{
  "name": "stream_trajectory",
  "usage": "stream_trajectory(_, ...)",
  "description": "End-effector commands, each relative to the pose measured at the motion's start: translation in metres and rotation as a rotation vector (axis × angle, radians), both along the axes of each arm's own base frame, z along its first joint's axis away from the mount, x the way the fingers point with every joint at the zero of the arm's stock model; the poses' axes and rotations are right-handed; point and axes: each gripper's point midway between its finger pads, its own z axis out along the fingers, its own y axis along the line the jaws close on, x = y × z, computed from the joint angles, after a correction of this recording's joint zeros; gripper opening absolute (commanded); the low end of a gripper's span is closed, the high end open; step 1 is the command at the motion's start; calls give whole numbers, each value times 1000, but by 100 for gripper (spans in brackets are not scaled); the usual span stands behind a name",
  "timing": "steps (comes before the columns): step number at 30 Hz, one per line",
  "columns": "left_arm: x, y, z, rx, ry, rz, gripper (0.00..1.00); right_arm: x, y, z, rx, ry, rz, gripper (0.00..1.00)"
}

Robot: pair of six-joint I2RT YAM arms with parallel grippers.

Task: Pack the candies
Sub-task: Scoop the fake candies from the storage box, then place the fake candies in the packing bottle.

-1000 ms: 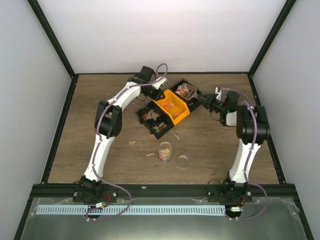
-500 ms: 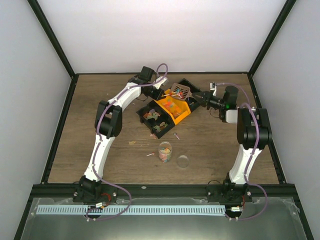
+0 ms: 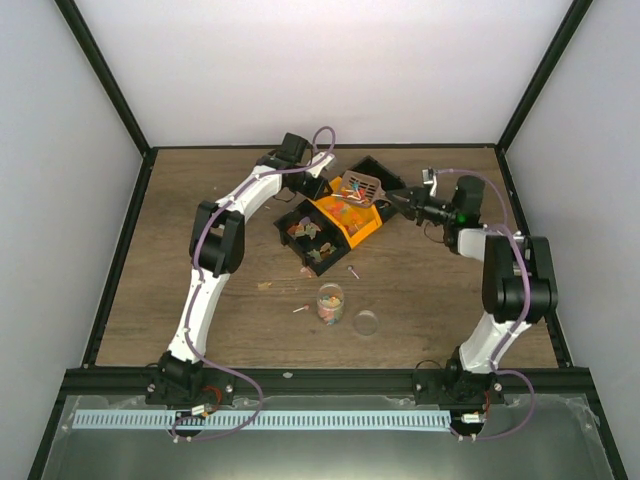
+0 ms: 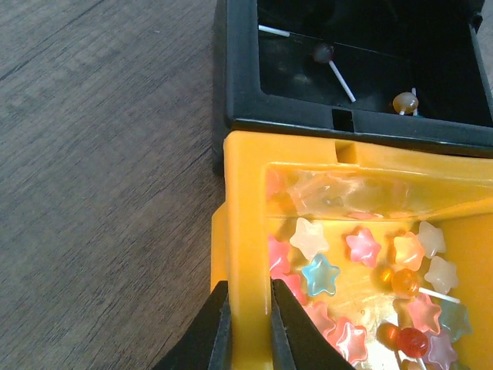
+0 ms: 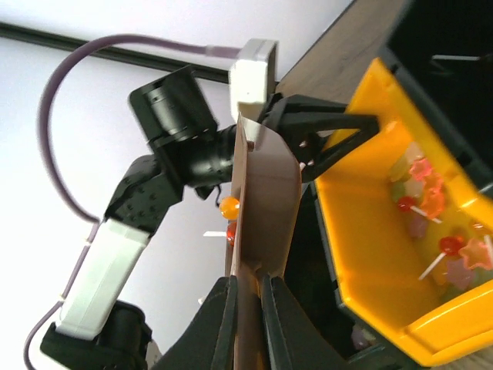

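Candies (image 4: 320, 275) sit mostly in the orange bin, with more in the cup and a few loose on the table (image 3: 200, 200).

Orange bin (image 3: 362, 232): the left tool (image 4: 248, 289) is clamped on its side wall and steadies it.

Black bin (image 4: 239, 62): touches the orange bin and holds a few lollipops.

Brown tray (image 5: 266, 193): the right tool (image 5: 248, 281) is closed on its handle. The tray is held roughly level above the orange bin, with a lollipop (image 5: 229, 206) at its edge.

Clear cup (image 3: 330, 302): upright, partly filled, well apart from the bins. The lid (image 3: 366, 322) lies just beside it.

Caution:
- If tilted, the tray could shed its contents past the orange rim, onto the table or into the black bin.
- A slipping left grip would let the bin shift under the pour.
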Motion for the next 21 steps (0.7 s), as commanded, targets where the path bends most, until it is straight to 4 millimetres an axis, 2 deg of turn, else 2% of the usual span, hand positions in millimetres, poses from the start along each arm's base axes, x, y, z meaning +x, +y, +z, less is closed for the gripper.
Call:
stream_trajectory(1, 0, 16, -38, 50, 65, 46, 4, -26, 4, 22, -11, -47, 41, 1)
stream_trajectory(21, 3, 16, -30, 36, 34, 53, 4, -154, 25, 25, -147, -21, 151, 1)
